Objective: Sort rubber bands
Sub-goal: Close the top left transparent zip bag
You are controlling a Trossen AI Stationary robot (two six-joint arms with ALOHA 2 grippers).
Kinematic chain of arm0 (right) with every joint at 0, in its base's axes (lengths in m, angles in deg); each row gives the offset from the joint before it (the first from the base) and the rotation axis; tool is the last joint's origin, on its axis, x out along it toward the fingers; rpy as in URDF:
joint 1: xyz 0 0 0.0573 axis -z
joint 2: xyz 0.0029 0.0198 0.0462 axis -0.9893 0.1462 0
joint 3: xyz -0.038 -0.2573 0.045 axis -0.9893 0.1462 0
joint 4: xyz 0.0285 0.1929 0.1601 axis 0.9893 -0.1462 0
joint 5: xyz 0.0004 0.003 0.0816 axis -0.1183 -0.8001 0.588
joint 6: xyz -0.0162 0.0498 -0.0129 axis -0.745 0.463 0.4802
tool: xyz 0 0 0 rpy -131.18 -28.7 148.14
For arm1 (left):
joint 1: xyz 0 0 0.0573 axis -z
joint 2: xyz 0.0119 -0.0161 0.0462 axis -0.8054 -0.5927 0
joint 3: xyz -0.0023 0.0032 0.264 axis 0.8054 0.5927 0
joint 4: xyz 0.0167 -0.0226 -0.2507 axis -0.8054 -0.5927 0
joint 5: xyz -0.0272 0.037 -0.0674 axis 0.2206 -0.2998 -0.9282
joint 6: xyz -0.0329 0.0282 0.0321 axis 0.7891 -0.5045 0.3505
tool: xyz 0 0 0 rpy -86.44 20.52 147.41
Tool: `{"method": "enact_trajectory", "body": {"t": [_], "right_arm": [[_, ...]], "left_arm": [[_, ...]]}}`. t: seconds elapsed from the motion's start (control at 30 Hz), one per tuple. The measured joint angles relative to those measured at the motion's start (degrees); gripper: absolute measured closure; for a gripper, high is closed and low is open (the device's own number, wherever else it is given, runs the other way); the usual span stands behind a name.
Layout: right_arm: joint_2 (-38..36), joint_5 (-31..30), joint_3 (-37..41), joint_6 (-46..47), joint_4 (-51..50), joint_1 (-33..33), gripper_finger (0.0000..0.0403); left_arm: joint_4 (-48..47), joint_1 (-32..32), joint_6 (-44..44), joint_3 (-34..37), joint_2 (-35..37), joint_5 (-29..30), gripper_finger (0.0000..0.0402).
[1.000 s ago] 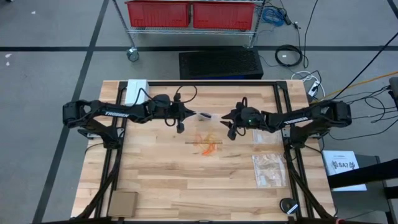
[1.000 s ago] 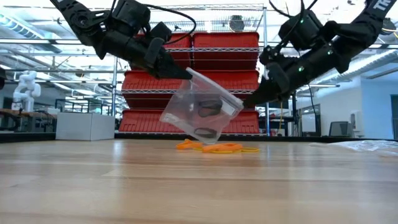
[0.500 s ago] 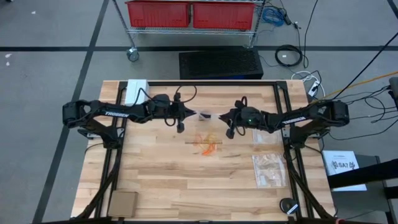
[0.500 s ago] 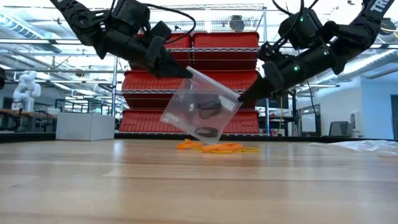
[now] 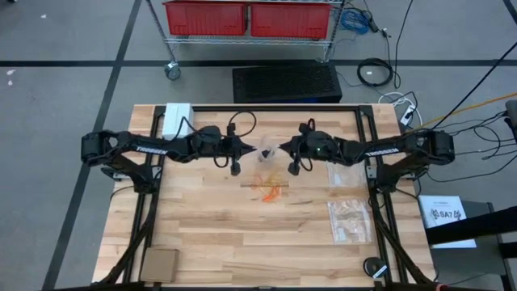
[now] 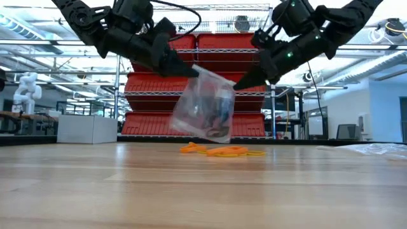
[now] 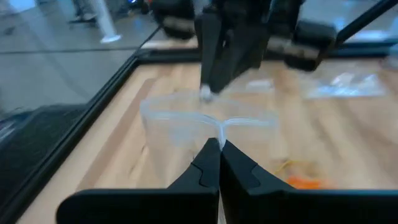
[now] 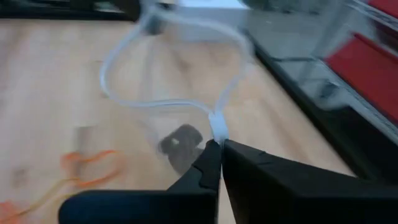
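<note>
The right gripper [image 6: 236, 85] has just snapped shut on the far rim of the small clear plastic zip bag [image 6: 205, 105], which now hangs between both arms above the middle of the wooden table [image 5: 202, 234], nearer its back edge, its mouth pulled into an open loop. The left gripper [image 6: 189, 71] stays pinched tight on the opposite rim. A few dark rubber bands [image 6: 219, 117] sit inside the bag, while the orange rubber bands [image 6: 222, 151] lie in a loose heap on the table just below, so I'd judge the bag is being held open, ready for sorting.
</note>
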Motion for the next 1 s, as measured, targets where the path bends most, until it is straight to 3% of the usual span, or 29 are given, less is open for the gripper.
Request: {"method": "enact_trajectory", "body": {"t": [0.1, 0.33, 0.67, 0.8, 1.0], "right_arm": [[-0.9, -4.65, -0.03, 1.16, -2.21, 1.08, 0.0387], [-6.12, -4.94, -0.03, 2.75, -7.58, 3.18, 0.0332], [-11.51, -4.98, -0.05, 1.5, -11.66, 4.63, 0.0292], [-11.49, -4.63, -0.05, 2.1, -13.08, 4.59, 0.0292], [-11.47, -4.58, -0.05, 3.66, -14.71, 4.54, 0.0291]], "left_arm": [[-3.09, -0.2, -1.89, 0.0, 0.0, 4.68, 0.0401], [-10.74, -1.83, -5.17, -0.19, 2.16, 13.55, 0.0401], [-36.0, -2.51, -7.72, -8.26, 11.93, 31.46, 0.0401], [-42.56, -2.47, -7.63, -11.84, 11.45, 34.07, 0.0401], [-44.09, -2.46, -4.09, -12.85, 5.93, 34.43, 0.0401]]}}
